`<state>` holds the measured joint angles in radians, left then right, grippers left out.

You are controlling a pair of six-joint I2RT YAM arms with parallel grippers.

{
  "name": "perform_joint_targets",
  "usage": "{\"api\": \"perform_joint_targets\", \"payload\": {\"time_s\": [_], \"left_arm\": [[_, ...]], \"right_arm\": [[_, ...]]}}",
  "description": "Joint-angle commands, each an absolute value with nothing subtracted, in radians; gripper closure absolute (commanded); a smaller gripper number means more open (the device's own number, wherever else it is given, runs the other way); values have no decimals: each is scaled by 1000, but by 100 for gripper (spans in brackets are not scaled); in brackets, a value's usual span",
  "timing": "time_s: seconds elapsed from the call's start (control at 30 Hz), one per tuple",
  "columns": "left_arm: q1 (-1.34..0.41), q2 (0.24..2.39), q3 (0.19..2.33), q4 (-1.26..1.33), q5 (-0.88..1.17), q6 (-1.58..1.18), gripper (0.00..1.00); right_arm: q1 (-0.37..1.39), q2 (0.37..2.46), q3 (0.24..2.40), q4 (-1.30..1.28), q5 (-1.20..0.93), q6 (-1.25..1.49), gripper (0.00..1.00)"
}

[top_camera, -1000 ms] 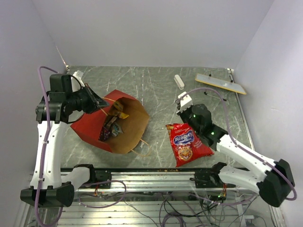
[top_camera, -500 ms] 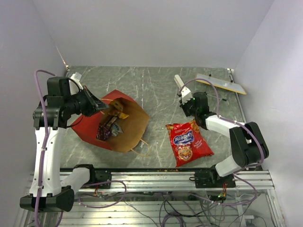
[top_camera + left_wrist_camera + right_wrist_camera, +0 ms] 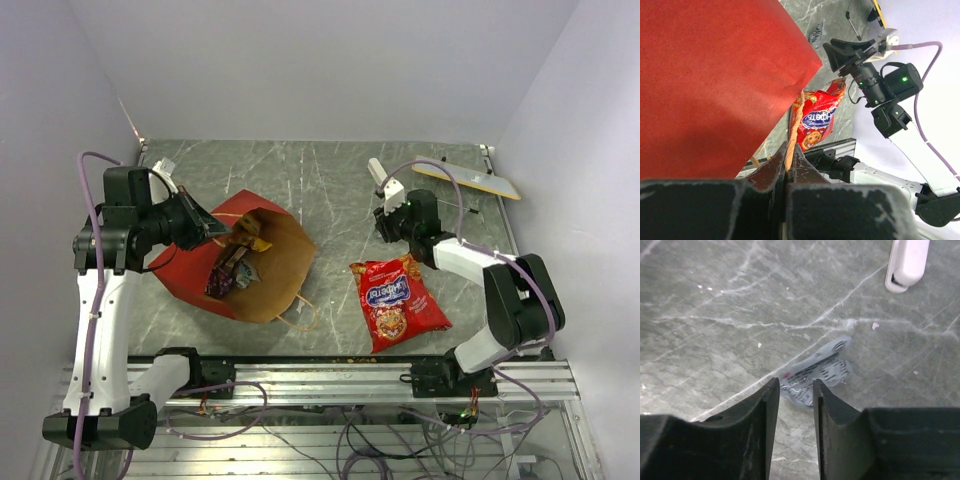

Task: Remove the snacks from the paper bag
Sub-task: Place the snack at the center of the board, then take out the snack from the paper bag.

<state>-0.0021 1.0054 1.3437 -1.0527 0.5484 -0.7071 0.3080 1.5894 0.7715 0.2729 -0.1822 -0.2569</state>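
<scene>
At the bag's point(image 3: 268, 283) left rim, my raised left gripper point(image 3: 788, 150) pinches a handle point(image 3: 793, 125) tight. My right gripper point(image 3: 792, 386), arm folded low, hangs slightly parted over a silver wrapper point(image 3: 816, 369), with the chips point(image 3: 395, 305) nearby.

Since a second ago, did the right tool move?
Yes. The right tool has moved away from the red chip bag and closer to the white block at the back.
</scene>
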Motion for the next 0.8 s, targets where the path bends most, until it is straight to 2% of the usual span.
{"api": "perform_joint_targets", "payload": {"time_s": [0.0, 0.17, 0.43, 0.6, 0.77], "left_arm": [[-5, 1000, 1331, -1048, 581, -700, 93], [-5, 980, 1310, -1029, 571, -709, 93], [-5, 990, 1332, -1051, 529, -694, 93], [-5, 978, 1304, -1025, 536, -721, 93], [-5, 1012, 1345, -1070, 510, -677, 93]], "right_arm": [[322, 1469, 784, 248, -240, -204, 64], [429, 1352, 743, 241, -330, -196, 58], [766, 1198, 652, 390, -383, -194, 53], [920, 1260, 644, 519, -412, -237, 50], [1024, 1443, 799, 405, -410, -555, 49]]}}
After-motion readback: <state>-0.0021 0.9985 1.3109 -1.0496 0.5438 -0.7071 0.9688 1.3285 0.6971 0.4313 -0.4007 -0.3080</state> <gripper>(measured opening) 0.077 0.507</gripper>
